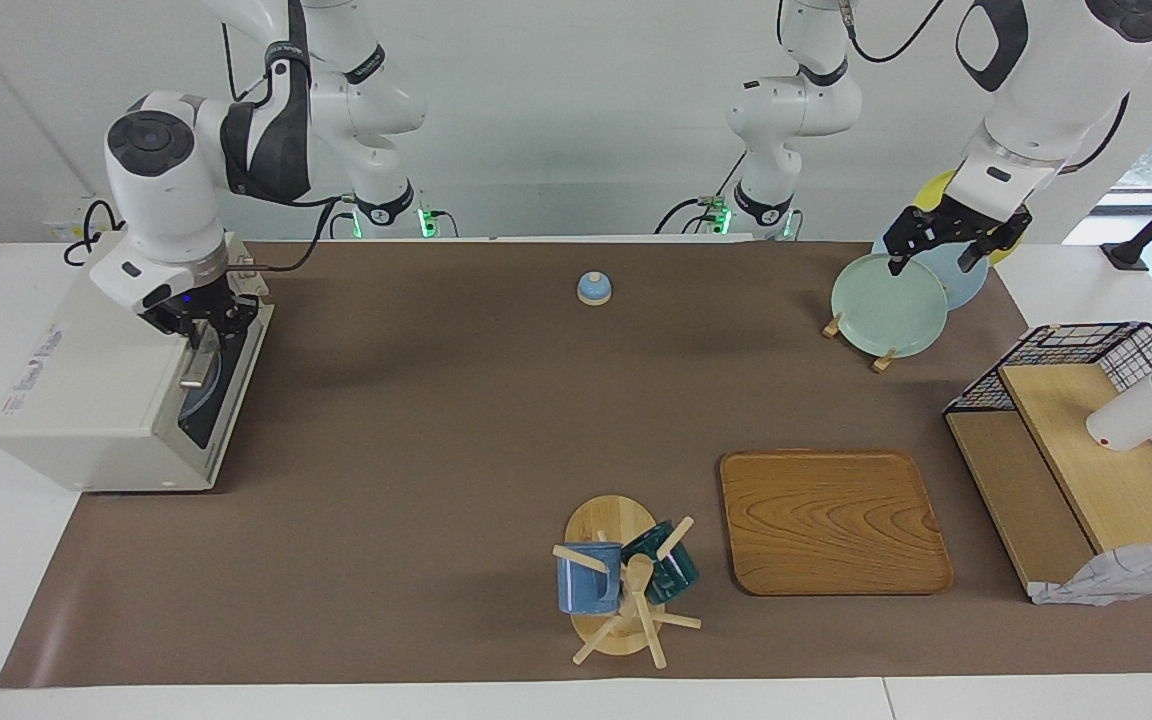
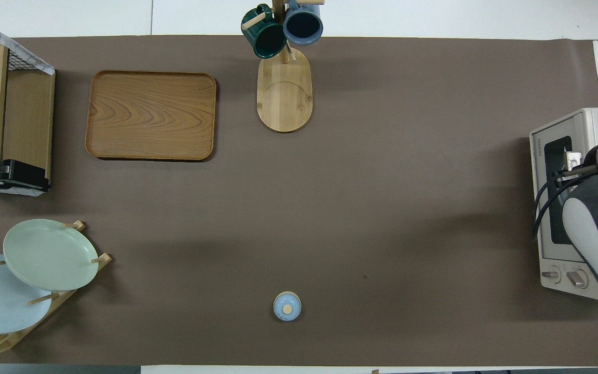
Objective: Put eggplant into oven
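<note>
Mugs hang on a wooden tree at the table's edge farthest from the robots. At the right arm's end sits the oven, its door upright. The right gripper is at the door's handle; whether it grips, I cannot tell. No eggplant shows in either view. The left gripper hangs spread and empty over the plate rack.

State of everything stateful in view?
oven: door shut
eggplant: not in view
right hand: at the oven door's handle
left hand: open, empty, raised by the plate rack
plates: standing on edge in the rack
blue mug: hung on the mug tree
green mug: hung on the same tree
white cup: on its side on the shelf
</note>
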Available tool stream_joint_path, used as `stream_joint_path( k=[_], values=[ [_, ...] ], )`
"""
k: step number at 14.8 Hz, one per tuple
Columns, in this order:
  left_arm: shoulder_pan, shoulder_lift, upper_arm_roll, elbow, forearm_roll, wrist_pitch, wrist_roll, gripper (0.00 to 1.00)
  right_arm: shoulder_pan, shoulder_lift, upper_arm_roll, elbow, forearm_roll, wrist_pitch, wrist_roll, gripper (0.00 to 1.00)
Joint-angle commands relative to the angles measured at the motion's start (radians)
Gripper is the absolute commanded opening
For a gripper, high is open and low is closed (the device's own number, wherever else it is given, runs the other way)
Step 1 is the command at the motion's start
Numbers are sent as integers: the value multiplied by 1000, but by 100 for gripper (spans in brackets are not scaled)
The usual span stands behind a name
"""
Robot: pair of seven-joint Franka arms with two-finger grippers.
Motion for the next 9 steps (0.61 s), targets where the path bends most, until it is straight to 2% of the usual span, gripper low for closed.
stream_joint_path(
  k=[1, 2, 3, 7, 9],
  values=[
    [-4, 5, 2, 2, 24, 6, -10, 100, -16, 1, 7, 63, 97, -71, -31, 55],
    [-3, 8, 3, 2, 24, 6, -11, 100, -16, -11, 7, 71, 118, -83, -31, 69],
    [-3, 17, 8, 4, 24, 5, -10, 100, -16, -22, 7, 73, 134, -87, -31, 100],
    [-7, 48, 8, 76, 24, 6, -11, 100, -5, -108, 12, 79, 140, -123, -30, 100],
    [-7, 45, 2, 74, 24, 2, -10, 100, -6, -90, 10, 184, 184, -215, -24, 100]
  ],
)
